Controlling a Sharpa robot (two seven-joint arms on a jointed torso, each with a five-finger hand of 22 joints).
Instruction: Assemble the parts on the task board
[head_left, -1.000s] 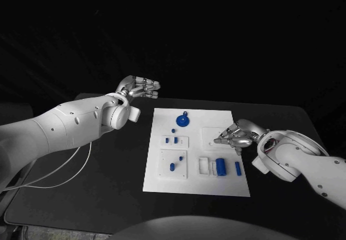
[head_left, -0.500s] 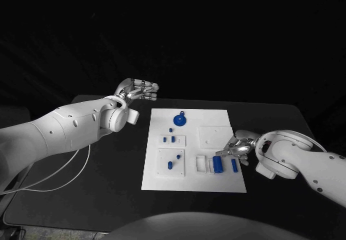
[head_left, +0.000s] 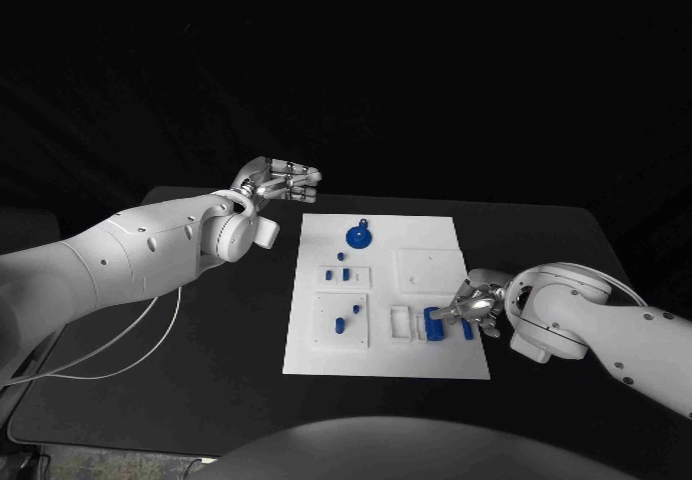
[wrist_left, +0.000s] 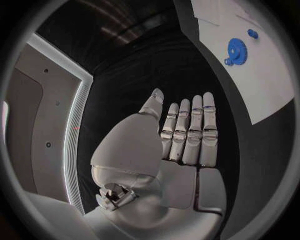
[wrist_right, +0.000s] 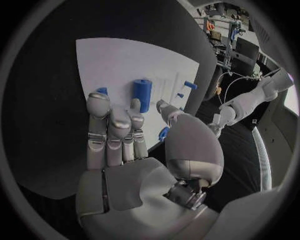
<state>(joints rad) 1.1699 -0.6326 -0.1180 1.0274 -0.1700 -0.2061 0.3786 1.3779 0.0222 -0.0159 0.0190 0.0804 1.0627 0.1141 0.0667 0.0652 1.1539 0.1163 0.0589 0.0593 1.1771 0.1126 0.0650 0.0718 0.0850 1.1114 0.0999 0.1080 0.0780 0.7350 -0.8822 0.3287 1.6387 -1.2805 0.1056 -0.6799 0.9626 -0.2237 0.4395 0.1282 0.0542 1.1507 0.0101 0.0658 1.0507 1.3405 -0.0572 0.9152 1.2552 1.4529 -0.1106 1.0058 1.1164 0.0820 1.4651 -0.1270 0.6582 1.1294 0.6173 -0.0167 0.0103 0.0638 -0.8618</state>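
Silver right hand (head_left: 472, 303) at centre right over white rectangular task board (head_left: 387, 356), fingers curled above blue cylindrical part (wrist_right: 142, 95); silver left hand (head_left: 278, 180) upper left, fingers straight, pressed together.

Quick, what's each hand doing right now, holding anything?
Left hand: empty, fingers straight and close together, off the task board.
Right hand: over the blue parts; cannot tell if it holds one.

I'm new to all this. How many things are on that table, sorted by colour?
Blue gear: 1
Other blue pieces: 7 that I can make out, one partly behind the right hand
White task board: 1
Silver hands: 2, left hand and right hand
Total: 11
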